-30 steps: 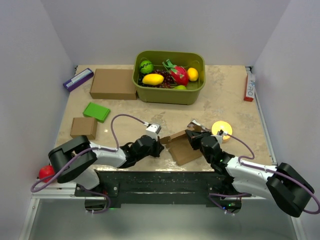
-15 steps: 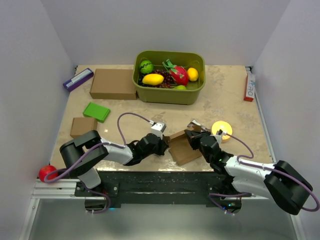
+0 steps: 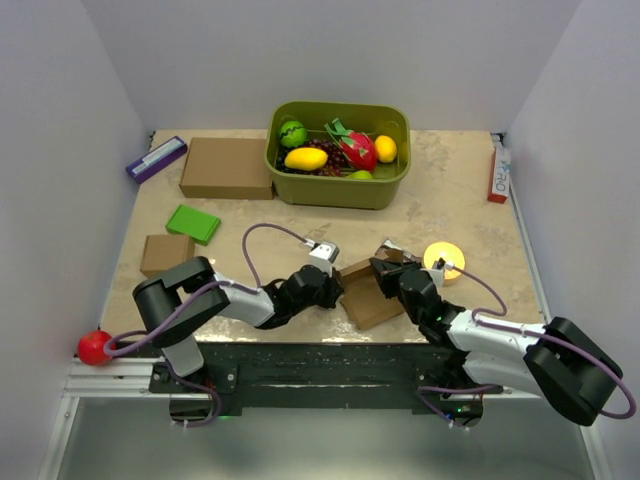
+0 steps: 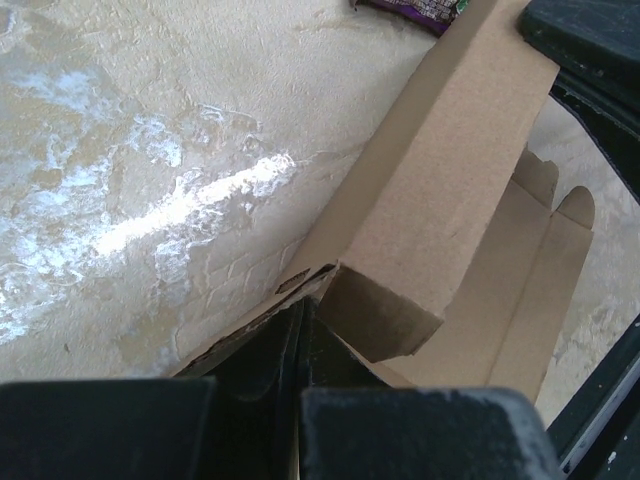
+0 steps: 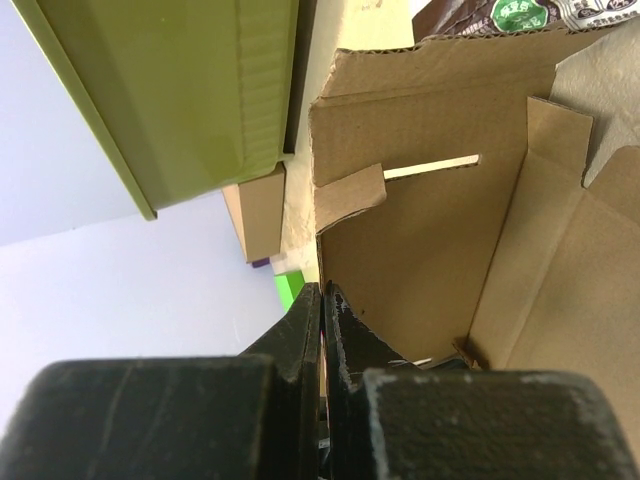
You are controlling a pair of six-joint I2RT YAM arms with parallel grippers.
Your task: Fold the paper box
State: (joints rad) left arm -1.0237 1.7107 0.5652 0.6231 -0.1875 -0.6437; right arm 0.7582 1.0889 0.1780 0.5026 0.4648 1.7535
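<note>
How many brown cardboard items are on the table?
3: a large carton far left, a small carton near left, and the paper box front centre. No others visible.

White-and-black arms (image 3: 235, 300), purple cables (image 3: 265, 231), black left gripper (image 4: 302, 335)

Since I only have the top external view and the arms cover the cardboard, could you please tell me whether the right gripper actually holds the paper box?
Observer: Yes; the right wrist view shows the right gripper shut on a thin cardboard edge of the paper box.
Operator: Thank you, and the left one?
Observer: The left gripper is shut on the box's corner, beside a small end flap folded over.
Operator: Is a long side raised?
Observer: Yes; the left wrist view shows one long side panel standing up.
</note>
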